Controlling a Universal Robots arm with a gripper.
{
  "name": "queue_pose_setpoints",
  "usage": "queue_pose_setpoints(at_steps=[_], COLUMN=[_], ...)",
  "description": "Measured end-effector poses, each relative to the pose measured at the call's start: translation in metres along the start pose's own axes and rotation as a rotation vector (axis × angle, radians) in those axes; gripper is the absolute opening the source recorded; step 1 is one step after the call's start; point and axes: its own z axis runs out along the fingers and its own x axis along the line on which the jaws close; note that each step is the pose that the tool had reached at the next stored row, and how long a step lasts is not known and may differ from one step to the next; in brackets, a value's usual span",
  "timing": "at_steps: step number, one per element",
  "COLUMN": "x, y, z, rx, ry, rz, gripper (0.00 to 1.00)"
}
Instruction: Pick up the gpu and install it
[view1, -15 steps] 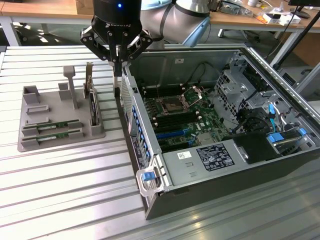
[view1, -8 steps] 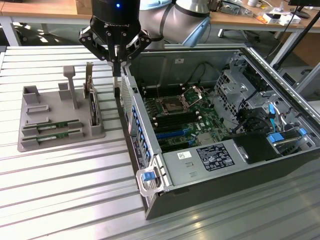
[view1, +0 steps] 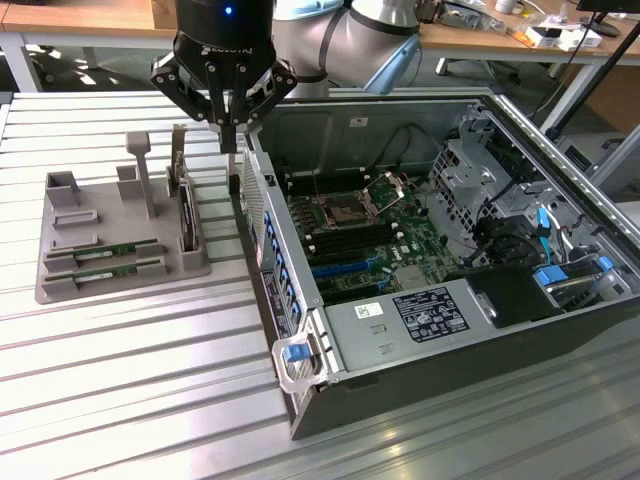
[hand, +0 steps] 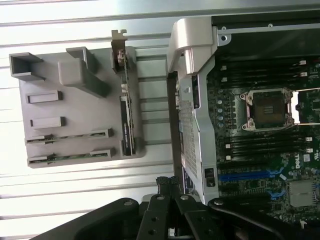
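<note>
Looking across the feeds, I find the gpu (view1: 108, 250), a dark upright card with a metal bracket, seated in a slot of the grey plastic holder tray (view1: 60, 285) on the ribbed metal desk (view1: 120, 380). I judge the slot keeps it steady for a pinch. Two matching green sticks sit just beside it. The black gripper (view1: 232, 145) hangs pointing straight down between the tray and the open dark computer case (view1: 400, 400), its fingers pressed together on nothing, apart from the gpu.

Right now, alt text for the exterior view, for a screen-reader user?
A robot arm's shut gripper hangs above the gap between a gray parts tray and an open computer case. The tray holds two green sticks lying flat and a dark upright card; the case's motherboard is exposed.
</note>
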Motion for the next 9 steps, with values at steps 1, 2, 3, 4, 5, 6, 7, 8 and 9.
queue_pose_setpoints(at_steps=[1,2,3,4,5,6,7,8,9], x=[0.0007,0.0019,0.0028,0.0036,0.0041,0.0047,0.0052,0.0059,0.0065], y=[-0.0001,-0.0002,-0.0002,-0.0003,-0.0003,-0.0004,-0.0004,-0.0004,-0.0005], z=[0.0000,0.0000,-0.0001,-0.0001,-0.0001,-0.0001,-0.0001,-0.0002,-0.0002], rx=[0.0000,-0.0001,0.0000,-0.0001,0.0000,0.0000,0.0000,0.0000,0.0000], ry=[0.0000,0.0000,0.0000,-0.0001,0.0000,0.0000,0.0000,0.0000,0.0000], rz=[0.000,0.000,0.000,0.000,0.000,0.000,0.000,0.000,0.000], gripper=[0.11,0.11,0.11,0.11,0.11,0.11,0.11,0.11,0.11])
